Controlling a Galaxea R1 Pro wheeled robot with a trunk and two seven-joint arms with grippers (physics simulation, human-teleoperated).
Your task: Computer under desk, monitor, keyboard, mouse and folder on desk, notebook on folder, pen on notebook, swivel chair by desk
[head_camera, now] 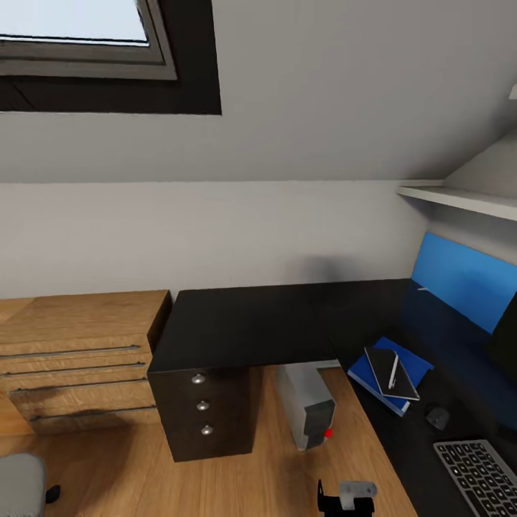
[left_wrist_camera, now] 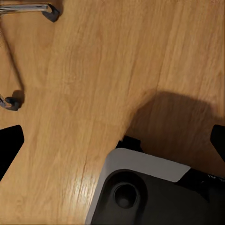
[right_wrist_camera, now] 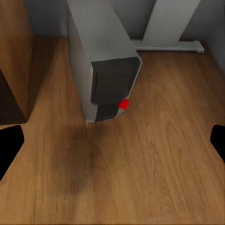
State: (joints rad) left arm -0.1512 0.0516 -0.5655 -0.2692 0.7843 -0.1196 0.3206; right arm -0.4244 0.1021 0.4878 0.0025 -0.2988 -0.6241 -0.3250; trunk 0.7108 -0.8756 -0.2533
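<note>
The grey computer tower (head_camera: 305, 406) with a red button stands on the floor under the black desk (head_camera: 244, 323); it also shows in the right wrist view (right_wrist_camera: 105, 70). On the desk's right wing lies the blue folder (head_camera: 415, 364) with the black notebook (head_camera: 383, 365) on it and the pen (head_camera: 393, 371) on the notebook. Nearer me sit the dark mouse (head_camera: 436, 416) and the keyboard (head_camera: 480, 474). A dark shape at the right edge looks like the monitor (head_camera: 505, 332). The swivel chair's grey seat (head_camera: 20, 485) shows at lower left. Both my left gripper (left_wrist_camera: 112, 143) and right gripper (right_wrist_camera: 112, 143) are open and hold nothing.
A wooden dresser (head_camera: 75, 359) stands left of the desk's drawer unit (head_camera: 205, 409). A blue panel (head_camera: 459, 276) backs the right wing under a white shelf (head_camera: 459, 199). Chair legs with casters (left_wrist_camera: 49, 11) cross the wood floor near my base (left_wrist_camera: 150, 192).
</note>
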